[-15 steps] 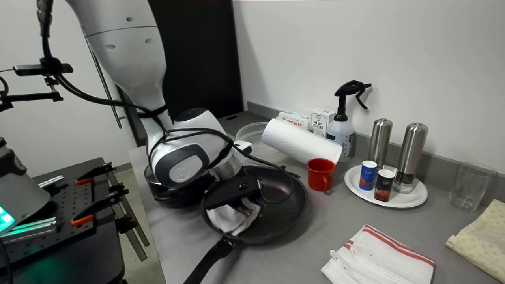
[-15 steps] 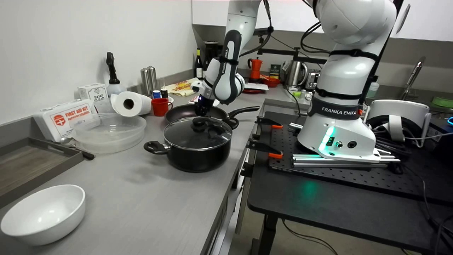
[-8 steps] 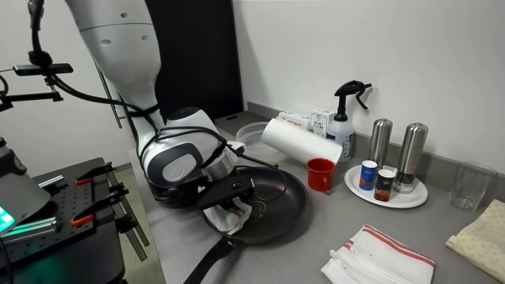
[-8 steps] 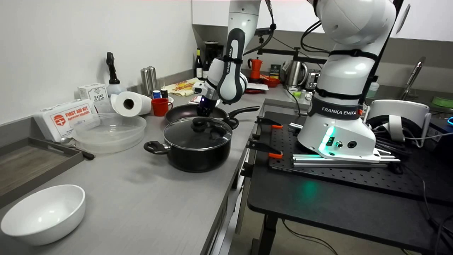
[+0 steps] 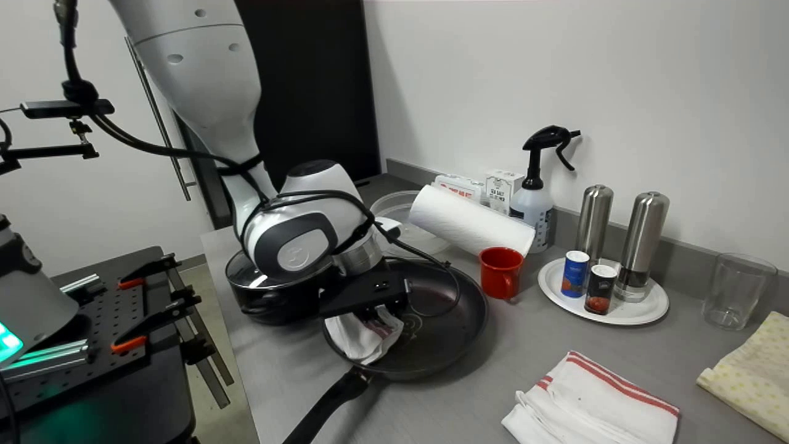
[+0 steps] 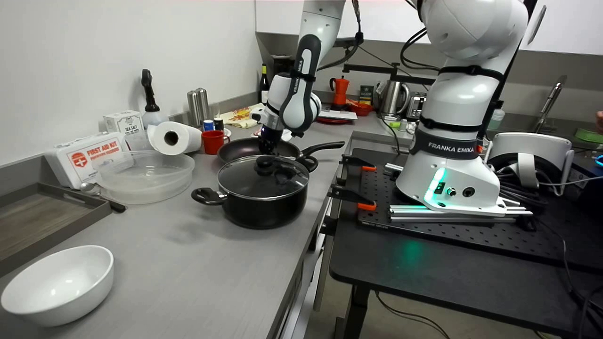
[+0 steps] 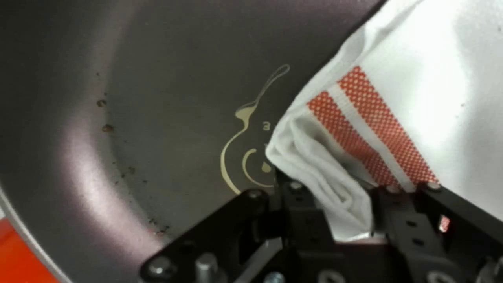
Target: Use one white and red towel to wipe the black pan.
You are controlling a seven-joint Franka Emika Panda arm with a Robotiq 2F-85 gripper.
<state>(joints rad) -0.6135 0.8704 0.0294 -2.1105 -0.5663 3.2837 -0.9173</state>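
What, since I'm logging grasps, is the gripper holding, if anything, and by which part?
The gripper holds the red-striped white towel, pinched by a bunched fold beside the stripes.

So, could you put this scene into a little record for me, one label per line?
Held thing: white cloth towel with red stripes
Holder: black two-fingered pincer, closed on a bunch of the towel
To be wiped: wide, round black frying pan
Towel's place: in the pan, toward its straight black handle
Marks: small brown specks in the pan, apart from the towel
Spare: folded white cloth with red stripes, on the grey counter
Neighbours: cylindrical red mug; deep black pot with a clear lid
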